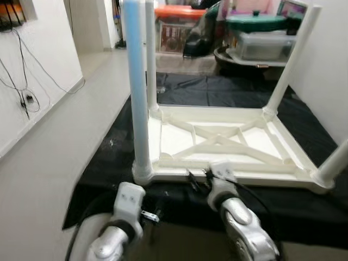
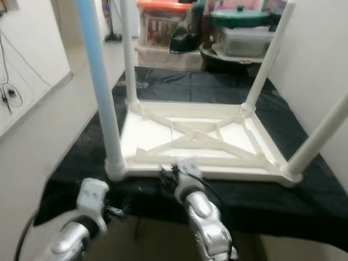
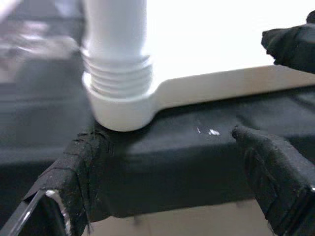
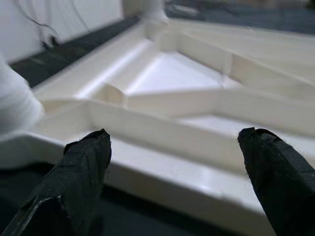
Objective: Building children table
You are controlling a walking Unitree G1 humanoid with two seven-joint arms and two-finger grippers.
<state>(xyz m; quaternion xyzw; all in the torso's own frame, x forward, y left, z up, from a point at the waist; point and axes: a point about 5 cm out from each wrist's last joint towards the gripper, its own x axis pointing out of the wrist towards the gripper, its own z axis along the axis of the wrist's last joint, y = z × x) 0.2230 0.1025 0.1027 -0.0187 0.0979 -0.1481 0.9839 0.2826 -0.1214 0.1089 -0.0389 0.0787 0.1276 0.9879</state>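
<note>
A white plastic children's table (image 1: 217,142) lies upside down on a black cloth (image 1: 228,89). Its legs point up. The near-left leg (image 1: 136,87) is pale blue and screwed into its corner socket (image 3: 120,101). The far-left leg (image 1: 150,54), far-right leg (image 1: 291,60) and near-right leg (image 1: 336,162) are white. My left gripper (image 3: 167,187) is open, low at the cloth's front edge, just short of the near-left corner socket. My right gripper (image 4: 172,162) is open too. It faces the table's near rim (image 4: 162,142) with nothing between its fingers.
Storage bins (image 1: 261,43), an orange-lidded box (image 1: 176,24) and a green-lidded pot (image 1: 255,22) crowd the back. A white wall (image 1: 331,65) stands close on the right. Cables (image 1: 24,98) hang on the left wall, with bare floor (image 1: 65,141) beside the cloth.
</note>
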